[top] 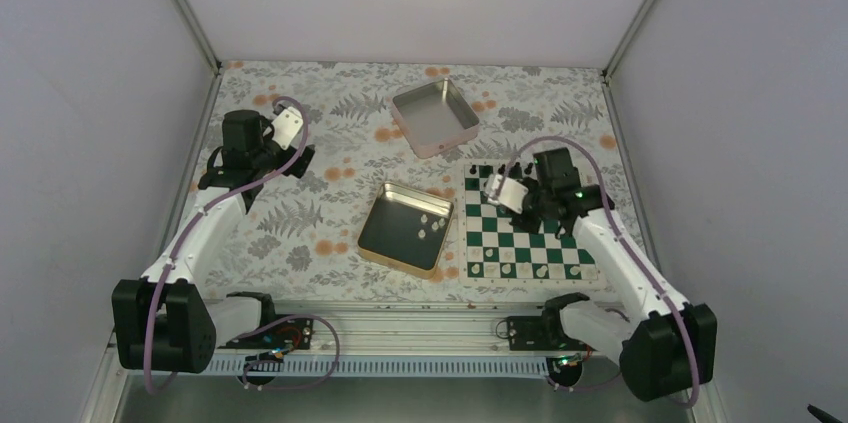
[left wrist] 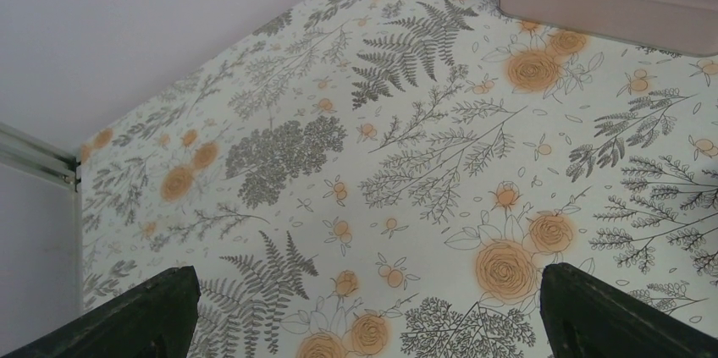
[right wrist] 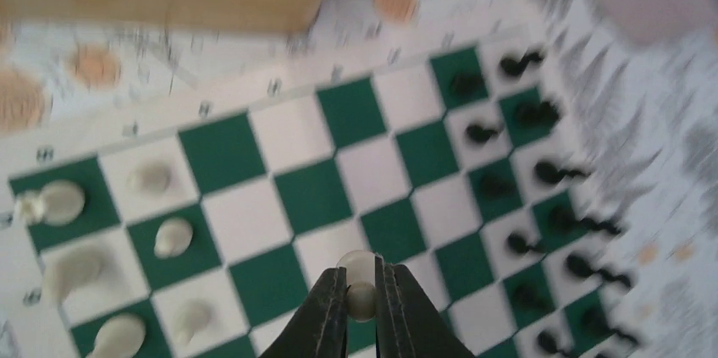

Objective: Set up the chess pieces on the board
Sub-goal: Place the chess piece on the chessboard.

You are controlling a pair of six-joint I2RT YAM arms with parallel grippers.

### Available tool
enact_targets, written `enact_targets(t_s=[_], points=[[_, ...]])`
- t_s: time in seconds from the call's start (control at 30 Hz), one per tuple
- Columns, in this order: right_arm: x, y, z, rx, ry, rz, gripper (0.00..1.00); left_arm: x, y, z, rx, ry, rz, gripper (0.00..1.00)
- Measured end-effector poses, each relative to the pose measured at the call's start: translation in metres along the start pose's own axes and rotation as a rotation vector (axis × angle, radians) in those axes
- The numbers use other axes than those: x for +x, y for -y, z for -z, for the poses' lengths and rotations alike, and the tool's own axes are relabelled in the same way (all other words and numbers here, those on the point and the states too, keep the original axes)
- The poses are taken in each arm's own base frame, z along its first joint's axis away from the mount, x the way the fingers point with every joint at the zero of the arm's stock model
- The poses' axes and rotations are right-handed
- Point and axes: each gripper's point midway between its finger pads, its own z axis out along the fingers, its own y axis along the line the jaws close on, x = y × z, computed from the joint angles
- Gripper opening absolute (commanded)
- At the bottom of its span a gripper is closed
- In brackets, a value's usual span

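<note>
The green and white chessboard [top: 525, 228] lies at the right of the table. Several cream chess pieces [top: 510, 268] stand on its near rows, and black pieces line its far rows. My right gripper [top: 497, 193] hovers over the board's far left part, shut on a cream pawn [right wrist: 361, 286] held between its fingertips above the squares [right wrist: 313, 193]. More cream pieces [top: 432, 225] lie in the gold tin. My left gripper [top: 300, 158] is open and empty above the floral cloth at the far left, its fingers [left wrist: 152, 311] wide apart.
A gold tin [top: 385, 248] with dark inside sits left of the board. An empty pink tin [top: 412, 133] sits at the back centre; its wall shows in the left wrist view [left wrist: 610, 2]. Grey walls close in the table on both sides.
</note>
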Motion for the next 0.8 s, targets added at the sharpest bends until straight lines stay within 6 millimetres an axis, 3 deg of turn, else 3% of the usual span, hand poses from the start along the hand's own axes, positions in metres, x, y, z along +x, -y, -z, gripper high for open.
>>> enact_targets(t_s=[0.1, 0.23, 0.6, 0.8], points=[[0.042, -0.013, -0.003, -0.021, -0.069, -0.062, 0.1, 0.0, 0.0, 0.0, -0.001, 0.001, 0.0, 1.0], [0.076, -0.021, -0.006, -0.038, -0.11, -0.127, 0.09, 0.0, 0.0, 0.0, 0.0, 0.002, 0.0, 1.0], [0.112, -0.06, -0.035, -0.174, -0.152, -0.105, 0.08, 0.0, 0.0, 0.0, -0.001, 0.002, -0.001, 1.0], [0.115, -0.058, -0.038, -0.175, -0.152, -0.089, 0.07, 0.0, 0.0, 0.0, -0.001, 0.002, 0.0, 1.0]])
